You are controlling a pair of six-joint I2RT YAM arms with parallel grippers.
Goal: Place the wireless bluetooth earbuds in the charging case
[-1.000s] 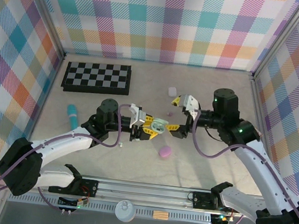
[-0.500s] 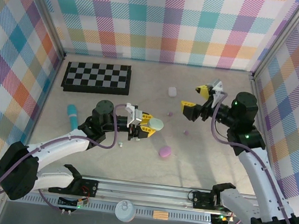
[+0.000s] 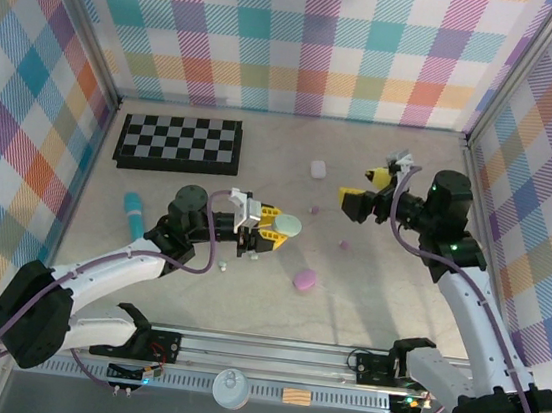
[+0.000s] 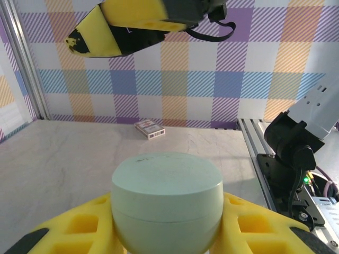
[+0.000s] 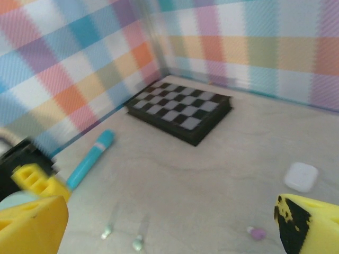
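Observation:
My left gripper (image 3: pixel 281 230) is shut on a pale green charging case (image 3: pixel 292 227), held above the table's middle. In the left wrist view the case (image 4: pixel 167 193) has its lid down, with a yellow finger (image 4: pixel 69 227) on each side. My right gripper (image 3: pixel 361 183) hangs open and empty, to the right of the case and farther back. Two purple earbuds (image 3: pixel 314 210) (image 3: pixel 344 244) lie on the table between the grippers. The right wrist view shows two pale green earbuds (image 5: pixel 107 231) (image 5: pixel 137 244) and a purple earbud (image 5: pixel 258 233) on the table below the right gripper (image 5: pixel 169 209).
A purple case (image 3: pixel 303 279) lies near the middle and a white case (image 3: pixel 318 168) farther back. A teal cylinder (image 3: pixel 134 213) lies at the left. A folded chessboard (image 3: pixel 178 141) sits at the back left. Plaid walls enclose three sides.
The right gripper has pulled away from the case, moving right and toward the back, and has opened wider. The left gripper keeps its hold on the case, shifted slightly.

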